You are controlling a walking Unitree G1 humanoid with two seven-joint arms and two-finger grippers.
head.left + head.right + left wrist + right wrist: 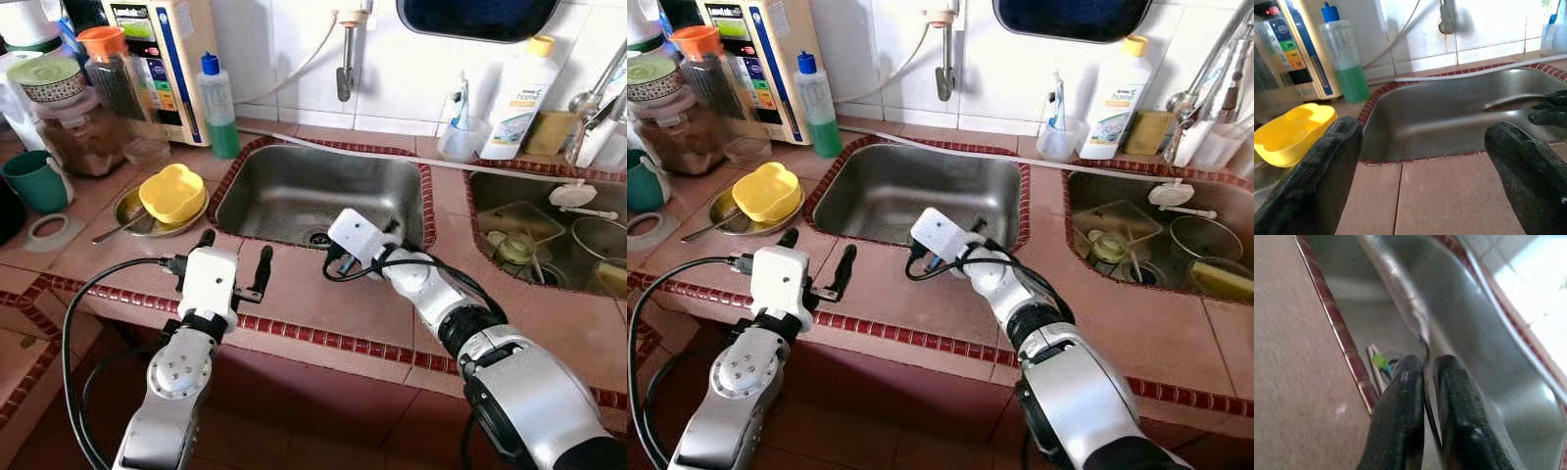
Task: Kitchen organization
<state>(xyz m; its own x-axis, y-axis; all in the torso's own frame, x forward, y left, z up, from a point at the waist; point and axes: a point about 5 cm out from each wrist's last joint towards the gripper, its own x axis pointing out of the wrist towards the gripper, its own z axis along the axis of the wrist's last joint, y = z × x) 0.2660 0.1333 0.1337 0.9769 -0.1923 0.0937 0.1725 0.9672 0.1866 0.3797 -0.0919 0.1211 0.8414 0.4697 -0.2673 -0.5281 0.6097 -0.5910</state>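
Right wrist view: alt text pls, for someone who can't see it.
The right gripper has its two black fingers pinched on a thin metal utensil, held over the steel sink. The red-edged tiled counter runs alongside it.

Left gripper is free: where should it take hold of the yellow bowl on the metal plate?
Grip the near rim of the yellow bowl, coming from the front with the open left gripper. The bowl sits mouth-up on the metal plate, so one finger can go inside the wall; the spoon handle lies left.
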